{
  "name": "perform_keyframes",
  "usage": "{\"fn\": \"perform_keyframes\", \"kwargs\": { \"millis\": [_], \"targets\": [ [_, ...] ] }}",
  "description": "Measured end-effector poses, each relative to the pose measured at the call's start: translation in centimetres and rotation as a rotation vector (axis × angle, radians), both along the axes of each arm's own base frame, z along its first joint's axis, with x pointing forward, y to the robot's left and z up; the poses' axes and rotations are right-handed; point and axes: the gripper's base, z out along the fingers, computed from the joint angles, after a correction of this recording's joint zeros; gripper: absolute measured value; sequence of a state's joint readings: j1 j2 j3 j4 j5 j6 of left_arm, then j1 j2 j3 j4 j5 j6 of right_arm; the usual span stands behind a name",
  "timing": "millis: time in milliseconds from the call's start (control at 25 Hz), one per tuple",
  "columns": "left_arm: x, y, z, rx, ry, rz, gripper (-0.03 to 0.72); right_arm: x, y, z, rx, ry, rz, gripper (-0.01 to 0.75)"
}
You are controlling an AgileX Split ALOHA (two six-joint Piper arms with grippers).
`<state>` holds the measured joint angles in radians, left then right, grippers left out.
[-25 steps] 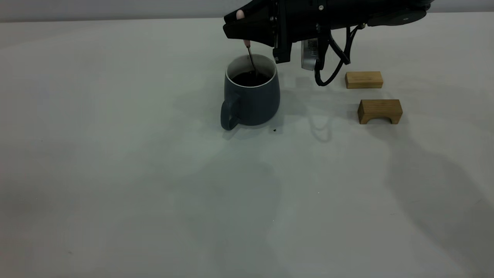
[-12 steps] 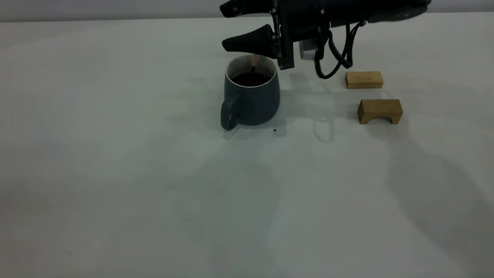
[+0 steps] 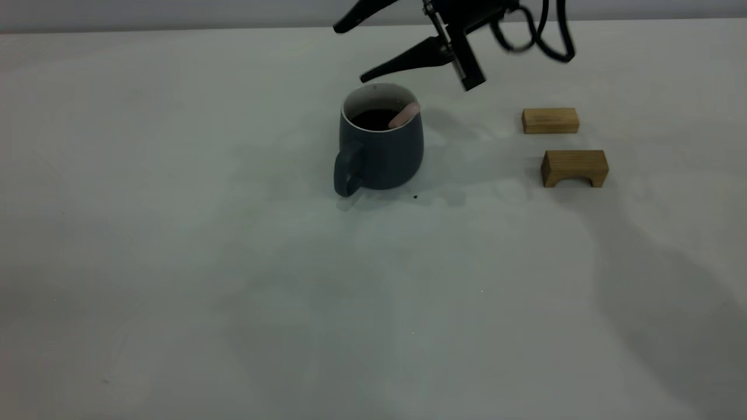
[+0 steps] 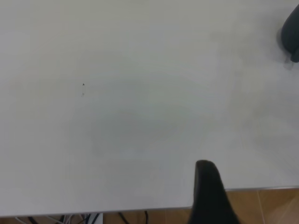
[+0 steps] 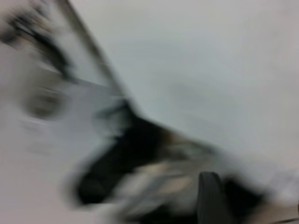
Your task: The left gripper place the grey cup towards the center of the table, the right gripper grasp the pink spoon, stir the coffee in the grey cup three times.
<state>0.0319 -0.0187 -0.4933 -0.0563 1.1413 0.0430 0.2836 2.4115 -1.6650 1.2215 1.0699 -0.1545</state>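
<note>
The grey cup (image 3: 379, 149) stands upright on the table (image 3: 175, 262), a little behind its middle, with its handle toward the front left. Dark coffee (image 3: 371, 119) fills it. The pink spoon (image 3: 404, 115) lies loose in the cup; its pink handle leans on the right rim and its bowl is sunk out of sight. My right gripper (image 3: 352, 52) hangs open above and behind the cup, holding nothing. The right wrist view is smeared by motion. Of my left gripper only one finger (image 4: 209, 186) shows, over bare table near its edge, away from the cup.
Two wooden blocks lie to the right of the cup: a flat one (image 3: 550, 120) farther back and an arch-shaped one (image 3: 575, 167) in front of it. A tiny dark speck (image 3: 415, 196) sits by the cup's base.
My right gripper opened and let go of the spoon, which dropped into the cup and now leans on the right rim. The gripper then rose and swung back to the right.
</note>
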Motion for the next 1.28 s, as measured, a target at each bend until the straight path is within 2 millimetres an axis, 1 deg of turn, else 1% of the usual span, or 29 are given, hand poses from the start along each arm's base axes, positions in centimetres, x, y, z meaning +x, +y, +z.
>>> {"fn": "perform_keyframes", "kwargs": {
  "millis": [120,200,240,280,360,480,560,640,760,840,960,1080,1120,1200,1280],
  "targets": [
    [0.0,0.0,0.0,0.0,0.0,0.0,0.528,-0.9,0.1,2.5,-0.163,-0.306,0.263,0.43],
    [0.0,0.0,0.0,0.0,0.0,0.0,0.528,-1.7,0.0,4.9,-0.268,-0.506,0.456,0.41],
    [0.0,0.0,0.0,0.0,0.0,0.0,0.528,-2.0,-0.1,6.1,-0.308,-0.579,0.526,0.399],
    [0.0,0.0,0.0,0.0,0.0,0.0,0.528,-2.3,-0.3,7.6,-0.356,-0.652,0.594,0.389],
    [0.0,0.0,0.0,0.0,0.0,0.0,0.528,-3.0,-1.0,10.9,-0.458,-0.755,0.659,0.37],
    [0.0,0.0,0.0,0.0,0.0,0.0,0.528,-4.2,-2.7,15.5,-0.609,-0.793,0.628,0.341],
    [0.0,0.0,0.0,0.0,0.0,0.0,0.528,-5.1,-4.4,17.8,-0.715,-0.757,0.591,0.32],
    [0.0,0.0,0.0,0.0,0.0,0.0,0.528,-6.0,-6.3,19.7,-0.83,-0.695,0.539,0.301],
    [0.0,0.0,0.0,0.0,0.0,0.0,0.528,-6.9,-8.9,21.9,-0.96,-0.657,0.42,0.27],
    [0.0,0.0,0.0,0.0,0.0,0.0,0.528,-7.6,-10.3,23.5,-1.009,-0.665,0.357,0.249],
    [0.0,0.0,0.0,0.0,0.0,0.0,0.528,-9.2,-11.5,26.4,-1.061,-0.731,0.301,0.234],
    [0.0,0.0,0.0,0.0,0.0,0.0,0.528,-11.8,-12.9,29.5,-1.125,-0.811,0.257,0.234],
    [0.0,0.0,0.0,0.0,0.0,0.0,0.528,-12.7,-13.3,30.0,-1.136,-0.826,0.248,0.234],
    [0.0,0.0,0.0,0.0,0.0,0.0,0.528,-15.5,-14.2,31.5,-1.152,-0.865,0.219,0.234],
    [0.0,0.0,0.0,0.0,0.0,0.0,0.528,-18.2,-15.1,32.4,-1.154,-0.899,0.189,0.234]
  ]
}}
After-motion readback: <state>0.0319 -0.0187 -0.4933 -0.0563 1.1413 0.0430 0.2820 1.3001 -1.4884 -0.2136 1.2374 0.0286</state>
